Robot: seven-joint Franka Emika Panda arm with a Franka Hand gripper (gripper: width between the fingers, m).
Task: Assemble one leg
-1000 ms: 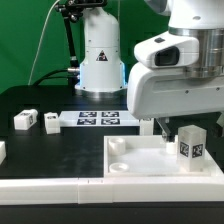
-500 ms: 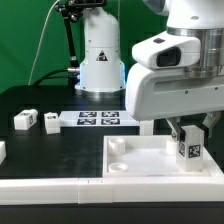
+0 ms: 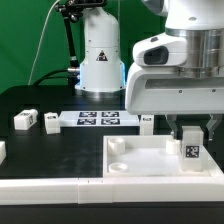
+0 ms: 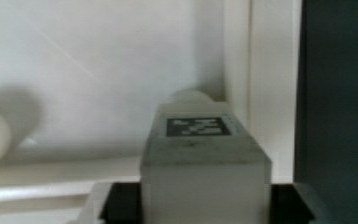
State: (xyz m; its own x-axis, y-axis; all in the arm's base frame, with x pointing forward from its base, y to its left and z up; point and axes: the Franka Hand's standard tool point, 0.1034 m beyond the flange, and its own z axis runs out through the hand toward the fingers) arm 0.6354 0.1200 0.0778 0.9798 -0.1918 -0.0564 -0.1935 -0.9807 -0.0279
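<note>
My gripper [image 3: 190, 131] is shut on a white leg [image 3: 189, 147] with a black-and-white tag on its face. I hold the leg upright over the right side of the large white recessed panel [image 3: 135, 158], its lower end at or just above the panel's surface. In the wrist view the leg [image 4: 202, 150] runs out from between the dark fingertips [image 4: 119, 203] toward the panel [image 4: 87, 70]. Two more legs [image 3: 26, 120] [image 3: 51, 122] lie on the black table at the exterior view's left.
The marker board [image 3: 98, 120] lies behind the panel. Another small white part [image 3: 147, 122] sits by its right end. A white robot base [image 3: 99, 55] stands at the back. A white rail [image 3: 60, 184] runs along the table's front edge.
The gripper has turned slightly. The loose legs have not moved.
</note>
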